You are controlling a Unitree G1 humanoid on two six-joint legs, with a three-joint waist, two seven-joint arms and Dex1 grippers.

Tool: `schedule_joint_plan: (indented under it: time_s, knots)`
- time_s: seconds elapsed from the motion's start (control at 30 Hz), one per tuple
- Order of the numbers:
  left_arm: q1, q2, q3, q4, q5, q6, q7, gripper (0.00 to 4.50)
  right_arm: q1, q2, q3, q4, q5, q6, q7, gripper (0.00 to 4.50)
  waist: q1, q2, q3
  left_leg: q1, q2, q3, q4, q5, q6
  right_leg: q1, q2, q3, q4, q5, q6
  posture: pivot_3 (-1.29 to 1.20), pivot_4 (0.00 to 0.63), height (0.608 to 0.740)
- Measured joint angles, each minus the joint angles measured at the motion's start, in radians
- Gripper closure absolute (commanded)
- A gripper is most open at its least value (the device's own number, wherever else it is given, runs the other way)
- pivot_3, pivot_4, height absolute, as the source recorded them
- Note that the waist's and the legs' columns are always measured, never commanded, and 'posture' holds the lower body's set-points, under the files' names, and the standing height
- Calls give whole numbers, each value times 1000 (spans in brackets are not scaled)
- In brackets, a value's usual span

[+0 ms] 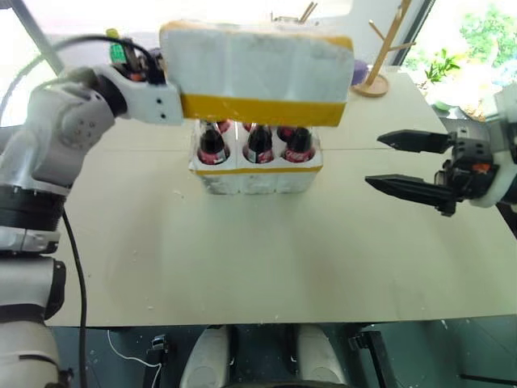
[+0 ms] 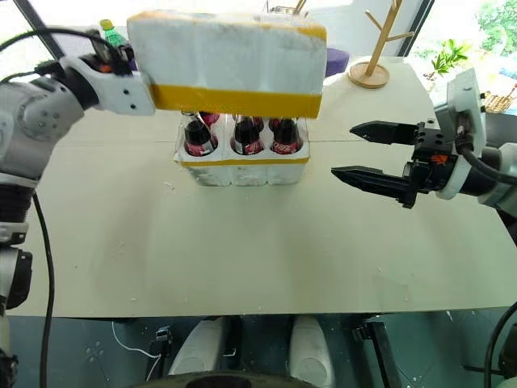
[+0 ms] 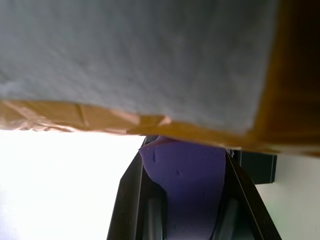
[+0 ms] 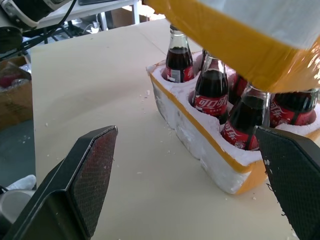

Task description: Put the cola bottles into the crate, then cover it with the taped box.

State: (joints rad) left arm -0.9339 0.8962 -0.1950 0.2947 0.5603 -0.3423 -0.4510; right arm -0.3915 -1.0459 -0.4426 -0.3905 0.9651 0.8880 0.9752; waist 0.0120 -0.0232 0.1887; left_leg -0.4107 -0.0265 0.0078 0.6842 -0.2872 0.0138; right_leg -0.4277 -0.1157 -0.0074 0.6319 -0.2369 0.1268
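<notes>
At three o'clock, the right gripper (image 2: 350, 150) gapes wide, empty. Mid-table, dark glass cola bottles (image 1: 259, 145) fill the low white foam crate (image 1: 257, 174). Directly above hangs the yellow-taped white foam box (image 1: 257, 71), clamped by the left gripper (image 1: 166, 99) at nine o'clock.

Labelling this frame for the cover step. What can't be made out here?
- Left gripper: its fingers, hidden against the taped box in the head views.
- Cola bottles: caps and the back row, covered by the box hanging above the crate.
- Right gripper: open and plain to see.
</notes>
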Motion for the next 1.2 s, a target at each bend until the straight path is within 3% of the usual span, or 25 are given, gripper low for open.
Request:
schedule_joint_plan:
  time_s: [0.17, 0.43, 0.57, 0.97, 1.07, 1.2]
  knots:
    - [67, -10, -18, -10, 66, -41, 77, 4193, 27, 1, -16, -16, 12, 0, -27, 0, 0, 0, 0, 0, 0, 0, 0, 0, 0, 0, 0, 0, 0, 0, 0, 0, 150, 740]
    - [174, -34, -26, -45, 117, -70, 130, 79, 22, 8, -4, -18, 22, -3, -59, 0, 1, 0, 0, 0, 0, 0, 0, 0, 0, 0, 0, 0, 0, 0, 0, 0, 150, 740]
    - [220, -20, -16, -96, 131, -68, 139, 25, 11, 20, 22, -13, 21, -13, -64, 0, 1, 0, 0, 0, 0, 0, 0, 0, 0, 0, 0, 0, 0, 0, 0, 0, 150, 740]
    - [589, 93, 123, -292, 116, -78, 162, 25, 4, 45, 67, 17, -1, -35, -50, 0, 2, 0, 0, 0, 1, -1, 0, 0, 0, 1, -1, 0, 0, 0, 0, 0, 150, 740]
    - [630, 86, 213, -301, -13, -63, 137, 25, 7, 45, 75, 22, -7, -42, -41, 0, 0, 1, 0, 1, 1, -1, 0, 0, 0, 1, -2, 0, -1, 0, 0, 0, 150, 740]
    - [707, 19, 330, -366, -335, 77, -5, 25, 19, 45, 79, 39, -20, -50, -25, 0, -2, 1, -1, 1, 1, -1, 0, 0, 0, 0, -2, 0, 0, 0, 0, 0, 150, 740]
